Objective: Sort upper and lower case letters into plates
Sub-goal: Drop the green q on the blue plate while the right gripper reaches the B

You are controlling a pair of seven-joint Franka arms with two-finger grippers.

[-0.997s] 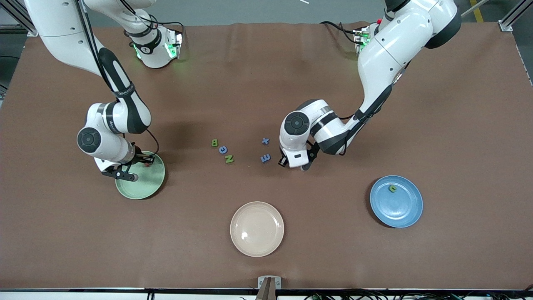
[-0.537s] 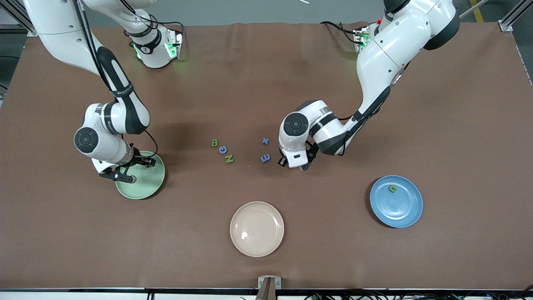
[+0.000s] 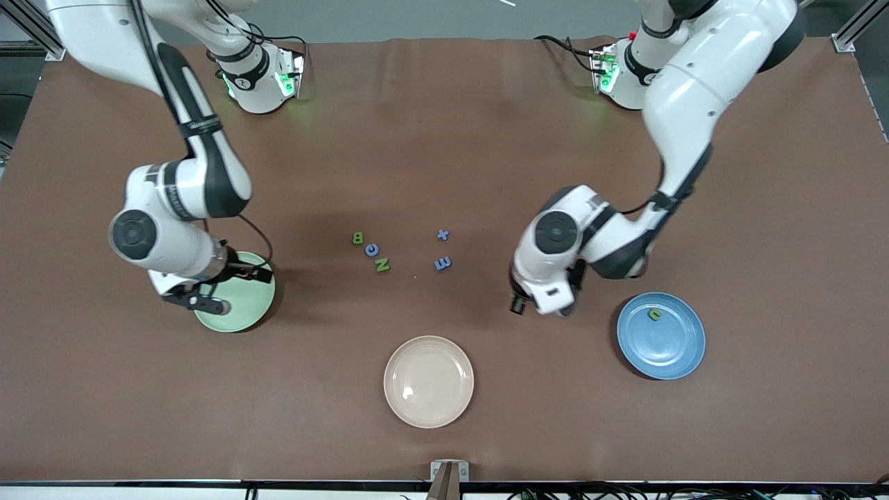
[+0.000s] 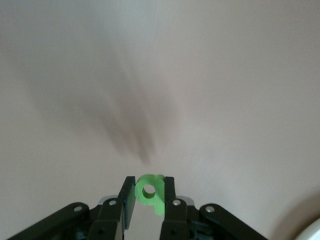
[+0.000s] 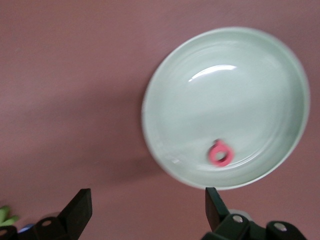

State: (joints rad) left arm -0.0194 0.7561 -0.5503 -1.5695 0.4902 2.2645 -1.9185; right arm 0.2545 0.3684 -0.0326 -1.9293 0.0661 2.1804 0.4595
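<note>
The left gripper [image 4: 149, 196] pinches a green letter [image 4: 149, 192] over bare table at nine o'clock of the blue plate [image 3: 677, 361]; the right gripper [image 5: 145, 207] hangs spread over the mint plate [image 5: 165, 100], which holds a pinkish-red letter [image 5: 220, 153].

The left arm reached out from its base, elbow bent, wrist turned down, its tool [image 4: 149, 200] raised above the table with the fingers [image 4: 128, 196] pinched together on a small piece. The right arm bent steeply down, its tool [image 5: 145, 207] hanging with fingers spread wide.
</note>
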